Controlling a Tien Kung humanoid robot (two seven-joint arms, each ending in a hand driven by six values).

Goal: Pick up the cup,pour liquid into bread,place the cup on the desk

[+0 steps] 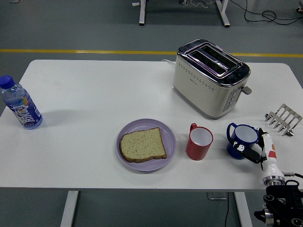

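- The right hand point(258, 152) is seen low at the right, reaching up from the near table edge, its black arm point(283, 208) showing in the bottom corner.
- Its black fingers point(269, 150) are around the blue cup point(241, 139), one across its front; a full grasp cannot be confirmed, as the grip is partly hidden.
- The blue cup is standing upright on the table point(85, 94), just right of the red cup point(199, 142).
- The bread point(142, 144) is lying on a purple plate point(161, 127), left of the red cup.
- A toaster point(210, 78) is set behind the cups.
- A rack point(283, 119) is placed at the far right, a bottle point(20, 103) at the far left.
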